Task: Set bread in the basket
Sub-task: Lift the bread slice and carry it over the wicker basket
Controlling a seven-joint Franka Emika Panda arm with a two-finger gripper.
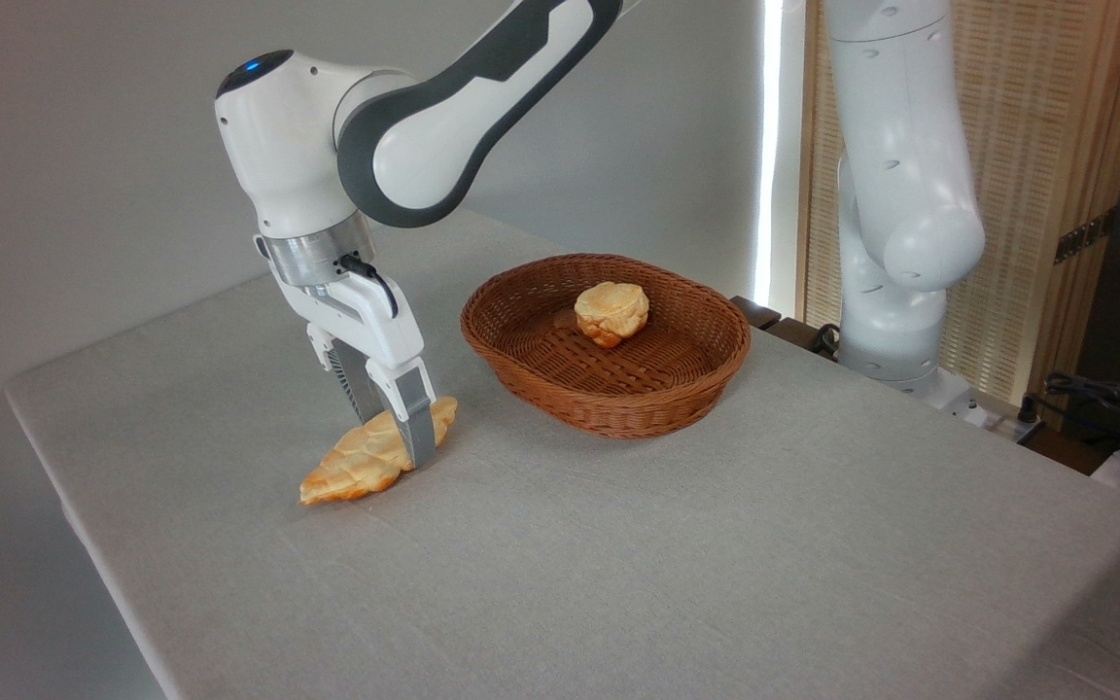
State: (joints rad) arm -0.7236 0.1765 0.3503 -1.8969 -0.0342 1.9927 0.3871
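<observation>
You have the grey cloth-covered table (pixel 716 544) spread wide, and on it, toward the back and right of centre, the oval reddish-brown woven wicker basket (pixel 618 403) with its thick braided rim. A small round golden bun (pixel 611 312) already sits inside it. The long, flat, leaf-shaped golden-orange bread (pixel 366 462) lies on the cloth to the basket's left, near it but apart, not yet inside.

Your white-and-grey arm reaches in from the upper right, bends at the wrist and drops nearly straight down, tilted slightly. The two-finger gripper (pixel 404 449) straddles the bread toward its right end, one finger in front and one behind, tips down at the cloth. The fingers are around the crust, though you cannot tell for sure whether they pinch it.

Watch the grip point: it sits off the bread's middle, so on lifting the long left end may droop or swing and slip free. Carry it too low and that hanging end could catch the braided rim. Squeeze too hard and the flaky crust may crack.
</observation>
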